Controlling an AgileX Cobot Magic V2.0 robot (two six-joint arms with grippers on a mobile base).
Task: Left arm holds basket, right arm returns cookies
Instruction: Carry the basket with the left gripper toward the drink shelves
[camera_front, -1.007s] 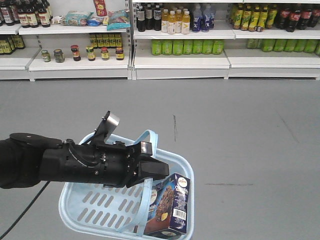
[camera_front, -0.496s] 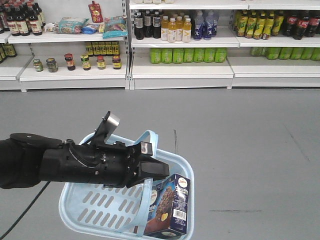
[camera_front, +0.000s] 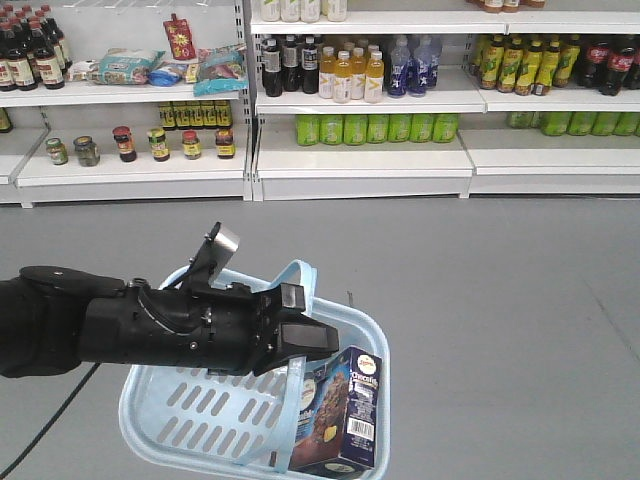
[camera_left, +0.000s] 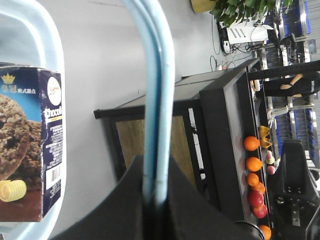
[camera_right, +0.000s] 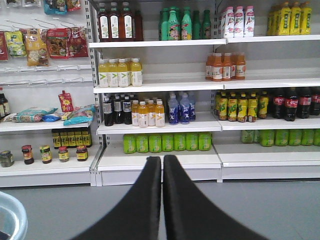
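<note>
Left gripper (camera_left: 156, 198): you have it clamped on the basket (camera_front: 127, 408) handle (camera_left: 156, 75).
Cookies (camera_front: 340, 410): upright — inside the basket.
Right gripper (camera_right: 162, 167): your tips pressed together — facing shelves (camera_right: 160, 128).

Bright even shop light, slightly soft

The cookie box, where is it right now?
In the front view the cookies stand on end inside the basket, against its right-hand wall, just below the left gripper clamped on the handles.
</note>
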